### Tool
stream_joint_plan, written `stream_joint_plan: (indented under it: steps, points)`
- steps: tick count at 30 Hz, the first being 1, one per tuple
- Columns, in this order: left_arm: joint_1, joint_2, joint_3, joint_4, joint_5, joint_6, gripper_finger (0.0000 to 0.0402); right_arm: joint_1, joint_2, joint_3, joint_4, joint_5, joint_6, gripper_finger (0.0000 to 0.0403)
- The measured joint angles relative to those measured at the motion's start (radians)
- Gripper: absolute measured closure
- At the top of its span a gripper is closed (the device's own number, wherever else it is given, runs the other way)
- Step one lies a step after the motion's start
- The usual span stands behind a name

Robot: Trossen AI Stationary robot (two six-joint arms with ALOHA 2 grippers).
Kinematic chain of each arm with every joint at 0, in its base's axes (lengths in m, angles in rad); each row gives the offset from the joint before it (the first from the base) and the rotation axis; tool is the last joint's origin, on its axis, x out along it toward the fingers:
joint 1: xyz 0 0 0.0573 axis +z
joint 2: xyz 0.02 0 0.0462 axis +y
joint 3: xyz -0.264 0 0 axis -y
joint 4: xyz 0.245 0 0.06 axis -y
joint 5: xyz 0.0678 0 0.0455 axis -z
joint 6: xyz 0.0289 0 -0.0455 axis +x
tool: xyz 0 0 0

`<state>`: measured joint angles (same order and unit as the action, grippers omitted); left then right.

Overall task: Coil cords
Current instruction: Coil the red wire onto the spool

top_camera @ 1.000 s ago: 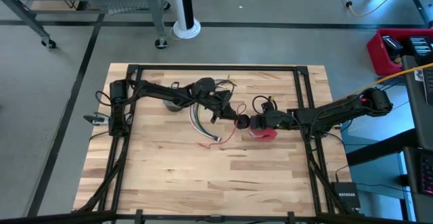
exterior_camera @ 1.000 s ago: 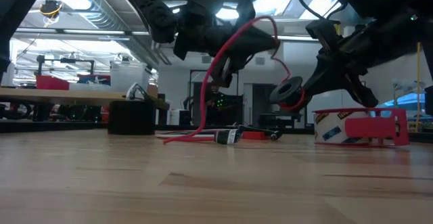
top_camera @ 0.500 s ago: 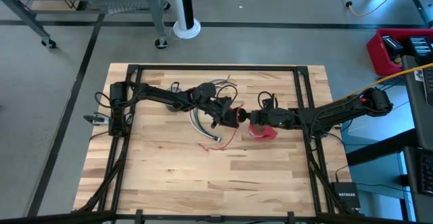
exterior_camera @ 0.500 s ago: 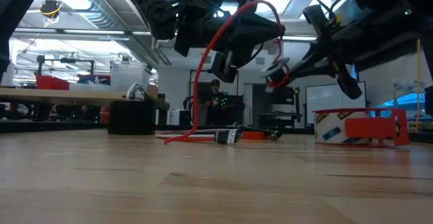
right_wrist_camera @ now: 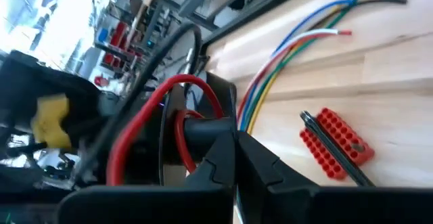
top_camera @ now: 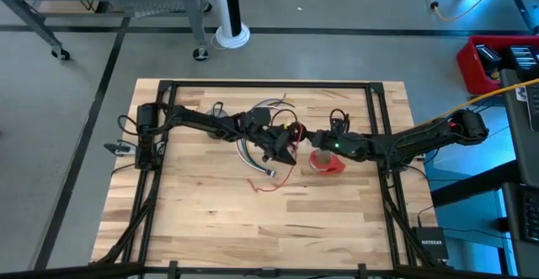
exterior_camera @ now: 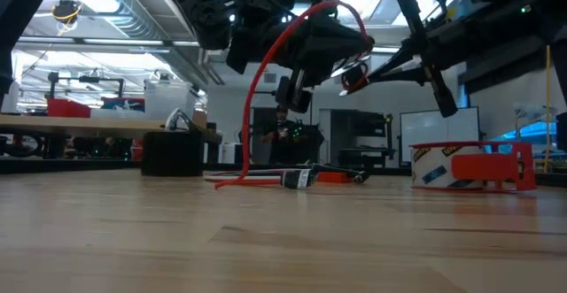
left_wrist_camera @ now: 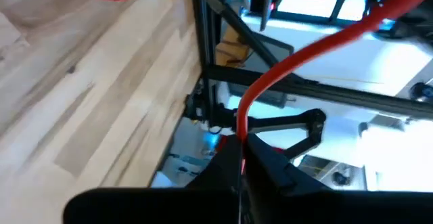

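Red tape roll (top_camera: 327, 163) on butcher-block table (top_camera: 210, 228), just beside and partly under right gripper (top_camera: 305, 139); red rectangular block (right_wrist_camera: 335, 145) flat nearby.
Left gripper (top_camera: 289, 150) raised mid-table, fingers pressed together on red wire (exterior_camera: 266, 72) trailing down to loose wire bundle (top_camera: 249, 151) on wood. Right gripper facing it, almost touching, clamped on small black-and-red coil (exterior_camera: 354, 74) held above table.
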<state>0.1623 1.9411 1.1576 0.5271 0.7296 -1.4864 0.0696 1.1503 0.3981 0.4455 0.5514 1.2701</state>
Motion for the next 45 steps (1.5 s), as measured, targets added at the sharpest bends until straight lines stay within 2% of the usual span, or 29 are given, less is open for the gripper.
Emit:
stream_joint_plan:
  steps: [5,12,24,31,37,45]
  points:
    - [-0.001,0.0,0.0,-0.059,-0.001,0.127,0.0401,0.0,0.0,0.0,0.035,0.026,-0.024,0.04]
    - [0.008,-0.002,0.0,-0.074,-0.073,0.283,0.0401,0.0,0.001,0.0,0.084,0.058,-0.044,0.04]
    - [0.02,-0.002,0.015,-0.072,-0.26,0.329,0.0401,0.0,0.01,0.001,0.101,0.048,-0.037,0.04]
    - [0.015,-0.002,0.084,-0.113,-0.274,0.412,0.0401,0.001,0.087,0.001,0.22,0.039,-0.045,0.04]
    - [0.007,-0.003,0.099,-0.253,-0.276,0.479,0.0401,0.001,0.087,-0.002,0.226,0.038,-0.075,0.04]
    - [-0.017,-0.006,0.099,-0.275,-0.299,0.548,0.0401,0.002,0.085,-0.002,0.221,0.051,-0.078,0.04]
